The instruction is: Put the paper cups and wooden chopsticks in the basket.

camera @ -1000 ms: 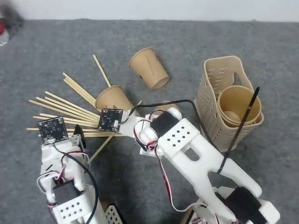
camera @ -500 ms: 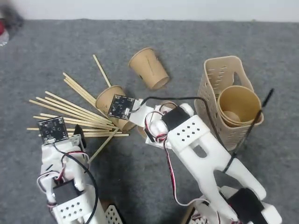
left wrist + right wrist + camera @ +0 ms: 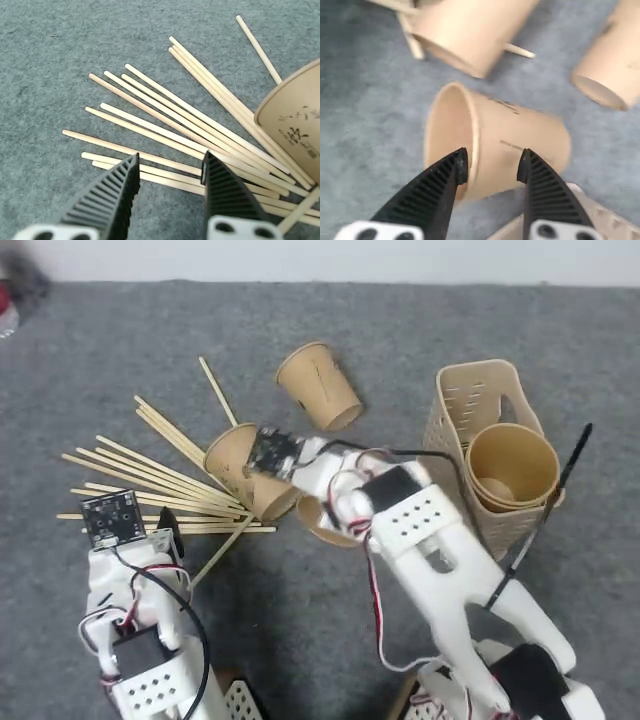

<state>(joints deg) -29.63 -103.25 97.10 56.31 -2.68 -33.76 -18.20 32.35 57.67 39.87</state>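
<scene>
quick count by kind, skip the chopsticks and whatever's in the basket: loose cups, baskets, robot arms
loose paper cups: 3
basket: 1
robot arms: 2
total: 6

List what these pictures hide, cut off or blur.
High view: the right arm covers most of one cup.
High view: the left arm's board covers parts of the chopsticks.
Right wrist view: the edge cuts off the far cup.
Basket: how many cups are nested inside.

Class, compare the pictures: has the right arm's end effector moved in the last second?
Yes: the right end effector moved away from the chopsticks, mostly forward.
</scene>
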